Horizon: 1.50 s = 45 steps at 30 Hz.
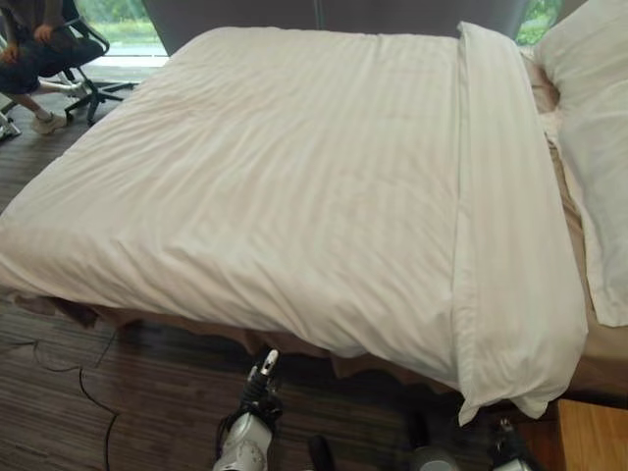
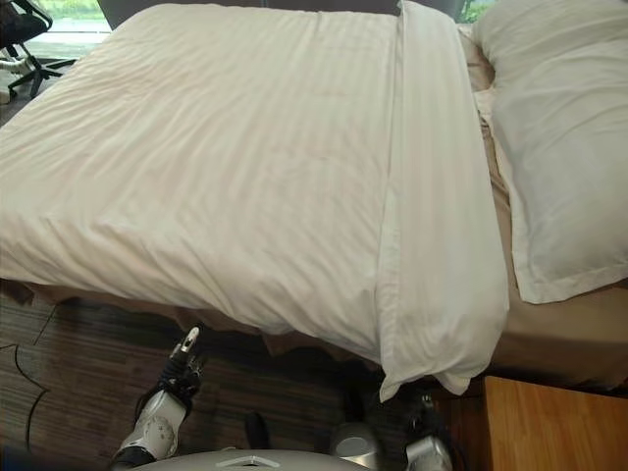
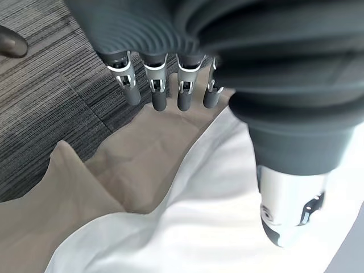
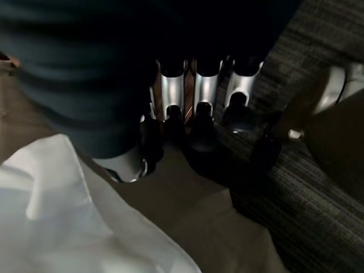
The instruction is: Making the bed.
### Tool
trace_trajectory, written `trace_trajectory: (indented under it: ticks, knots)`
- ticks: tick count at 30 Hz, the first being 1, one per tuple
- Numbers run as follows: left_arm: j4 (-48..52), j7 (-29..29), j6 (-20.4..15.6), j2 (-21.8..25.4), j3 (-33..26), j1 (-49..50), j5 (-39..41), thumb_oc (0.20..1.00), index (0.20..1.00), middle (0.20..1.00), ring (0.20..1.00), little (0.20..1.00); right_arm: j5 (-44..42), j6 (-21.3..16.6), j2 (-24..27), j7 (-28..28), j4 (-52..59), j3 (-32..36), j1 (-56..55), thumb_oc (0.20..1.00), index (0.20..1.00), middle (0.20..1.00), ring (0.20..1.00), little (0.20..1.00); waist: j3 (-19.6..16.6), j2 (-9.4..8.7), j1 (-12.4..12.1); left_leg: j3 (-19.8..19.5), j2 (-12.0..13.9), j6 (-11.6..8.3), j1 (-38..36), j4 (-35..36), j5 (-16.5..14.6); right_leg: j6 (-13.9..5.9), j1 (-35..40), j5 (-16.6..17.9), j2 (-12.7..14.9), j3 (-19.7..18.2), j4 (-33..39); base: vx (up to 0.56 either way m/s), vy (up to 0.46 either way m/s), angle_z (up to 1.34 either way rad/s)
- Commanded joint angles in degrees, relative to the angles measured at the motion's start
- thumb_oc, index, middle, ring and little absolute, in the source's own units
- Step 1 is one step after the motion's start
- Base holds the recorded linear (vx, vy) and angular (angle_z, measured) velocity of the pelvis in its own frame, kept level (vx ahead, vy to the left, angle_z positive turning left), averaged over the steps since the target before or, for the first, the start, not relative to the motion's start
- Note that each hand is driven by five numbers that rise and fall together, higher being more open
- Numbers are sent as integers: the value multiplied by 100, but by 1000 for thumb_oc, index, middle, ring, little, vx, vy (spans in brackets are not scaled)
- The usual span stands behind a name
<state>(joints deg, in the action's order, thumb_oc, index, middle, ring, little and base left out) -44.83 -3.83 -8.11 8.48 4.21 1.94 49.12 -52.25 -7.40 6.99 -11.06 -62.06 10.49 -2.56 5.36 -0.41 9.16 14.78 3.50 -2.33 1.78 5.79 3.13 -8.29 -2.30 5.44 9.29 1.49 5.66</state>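
I see the white duvet (image 1: 265, 186) spread flat over the bed (image 2: 559, 339). My left hand (image 3: 165, 85) hangs open beside its edge, holding nothing. My right hand (image 4: 199, 114) hangs nearby, fingers relaxed, also empty.

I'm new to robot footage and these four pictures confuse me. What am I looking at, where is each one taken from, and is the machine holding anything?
This is a two-legged humanoid robot standing at the side of a bed. The two wide pictures come from the two eyes of a camera on its head, looking down. They show a white striped duvet spread over the bed, its top edge folded back into a band, with a white pillow beyond it and a tan bed skirt hanging below.

The two close pictures come from cameras on the wrists. The left hand hangs with straight fingers above the skirt and duvet edge. The right hand hangs the same way near the duvet's corner. Neither holds anything. A person sits on an office chair in the far corner.
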Motion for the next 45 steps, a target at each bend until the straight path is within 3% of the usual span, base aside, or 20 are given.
trace_trajectory:
  ticks: [1, 9, 12, 15, 20, 26, 30, 38, 41, 44, 45]
  knots:
    - [-24, 158, 13, -13, 172, -275, -104, 1000, 1000, 1000, 1000, 1000, 595, -57, 85, -24, 95, 48, 450, 1000, 1000, 1000, 1000, 1000, 62, -155, -86, -201, 100, -19, -242, -79, -515, -50, -138, -46, 146, 96, -77, -17, 55, 2]
    - [-290, 430, 319, -25, 513, 240, -806, 1000, 1000, 1000, 1000, 1000, 2185, 58, 212, -152, 1016, -786, 140, 1000, 1000, 1000, 1000, 1000, -58, -529, -275, -373, 72, 85, -391, -79, -589, -129, -11, 15, 128, 173, -304, -22, 64, 19]
    - [15, 444, 302, 70, 734, 287, -1067, 1000, 1000, 1000, 1000, 1000, 3109, 108, 257, -466, 1491, -1046, -26, 1000, 1000, 1000, 1000, 1000, -84, -568, -263, -365, 55, 132, -487, -79, -637, -142, -16, 9, 104, 112, -470, -28, 41, 1]
    - [788, 415, 313, 211, 1300, 240, -1506, 1000, 1000, 1000, 1000, 1000, 4401, 388, 261, -897, 1886, -1504, -91, 1000, 1000, 1000, 1000, 1000, -188, -576, -198, -335, 32, 184, -636, -79, -705, -130, 58, -65, 84, 9, -505, -21, 40, -10]
    - [1722, 458, 228, 521, 1541, 67, -1959, 1000, 1000, 1000, 1000, 1000, 5166, 568, 333, -804, 2547, -1914, -226, 1000, 1000, 1000, 1000, 1000, -293, -483, -1, -207, 39, 192, -738, -79, -741, -104, 70, -147, 68, -124, -487, -23, 31, -19]
    - [2429, 542, 149, 808, 1802, -84, -2604, 1000, 1000, 1000, 1000, 1000, 5687, 714, 433, -834, 2830, -2013, -201, 1000, 1000, 1000, 1000, 1000, -384, -402, 152, -153, 17, 219, -866, -79, -810, -96, 140, -192, 79, -222, -451, 18, 17, -12]
    - [2690, 612, 132, 837, 1857, 6, -2600, 1000, 1000, 1000, 1000, 1000, 5841, 791, 396, -820, 2730, -2106, -191, 1000, 1000, 1000, 1000, 1000, -386, -386, 143, -146, 11, 226, -908, -79, -834, -97, 174, -185, 86, -232, -415, 3, 2, -2]
    - [3475, 267, -101, 1060, 1451, -145, -2445, 1000, 1000, 1000, 1000, 1000, 5849, 1084, 417, -1119, 1498, -1903, -109, 1000, 1000, 1000, 1000, 1000, -336, -534, -87, -255, 28, 218, -847, -79, -777, -98, 178, -187, 75, -134, -471, -9, -7, 2]
    - [3839, 23, -218, 1204, 1169, -283, -2711, 1000, 1000, 1000, 1000, 1000, 5962, 1181, 649, -1328, 1353, -1654, 3, 1000, 1000, 1000, 1000, 1000, -361, -604, -152, -300, 41, 209, -845, -79, -781, -103, 198, -213, 83, -84, -488, -5, -22, 4]
    - [3991, -88, -264, 1217, 987, -374, -2784, 1000, 1000, 1000, 1000, 1000, 6168, 1192, 893, -1395, 1751, -1504, -1, 1000, 1000, 1000, 1000, 1000, -358, -622, -155, -310, 50, 206, -841, -79, -775, -103, 188, -222, 83, -73, -515, -10, -5, 6]
    - [4119, -91, -322, 1250, 885, -542, -2916, 1000, 1000, 1000, 1000, 1000, 6532, 1274, 1208, -1464, 2211, -1293, -5, 1000, 1000, 1000, 1000, 1000, -358, -626, -130, -306, 58, 212, -846, -79, -777, -116, 181, -221, 89, -51, -544, -2, 1, 6]
